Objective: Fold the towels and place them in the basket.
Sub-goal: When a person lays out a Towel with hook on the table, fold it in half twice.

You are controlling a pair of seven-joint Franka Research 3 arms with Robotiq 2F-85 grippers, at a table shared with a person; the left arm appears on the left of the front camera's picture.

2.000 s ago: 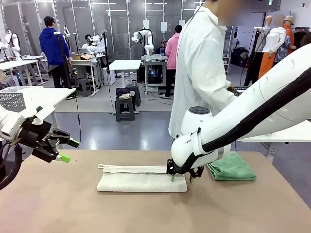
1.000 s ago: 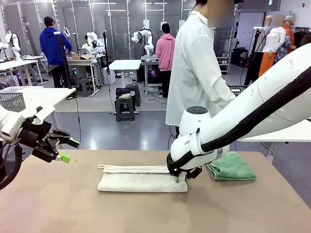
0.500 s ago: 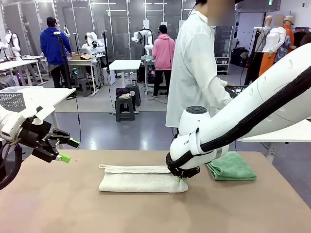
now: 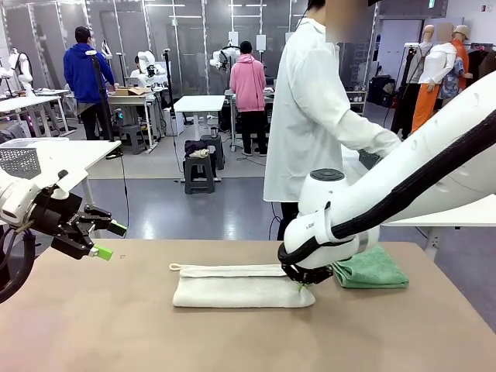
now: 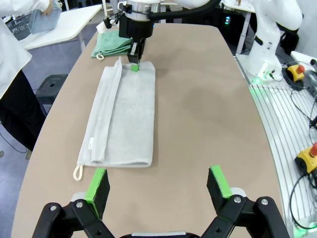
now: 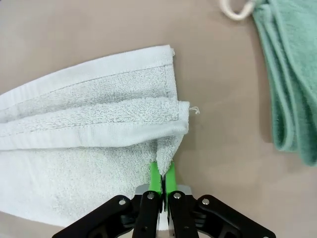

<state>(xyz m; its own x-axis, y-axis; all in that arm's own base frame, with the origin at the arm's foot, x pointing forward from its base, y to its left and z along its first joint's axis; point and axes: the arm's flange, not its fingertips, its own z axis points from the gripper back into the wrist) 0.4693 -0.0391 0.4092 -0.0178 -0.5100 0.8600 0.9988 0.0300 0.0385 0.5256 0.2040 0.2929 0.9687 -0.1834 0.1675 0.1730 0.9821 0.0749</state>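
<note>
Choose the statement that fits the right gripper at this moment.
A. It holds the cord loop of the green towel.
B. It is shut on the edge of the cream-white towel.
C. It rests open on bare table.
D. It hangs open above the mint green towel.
B: the right gripper has its green pads pinched together on a corner fold of the cream-white towel, beside the mint green towel.

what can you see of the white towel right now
The white towel is cream terry cloth, folded lengthwise into a long strip lying flat on the table, with a small loop at its left end. The right gripper is shut on the edge of its right end. It lies apart from the green towel beside it.
</note>
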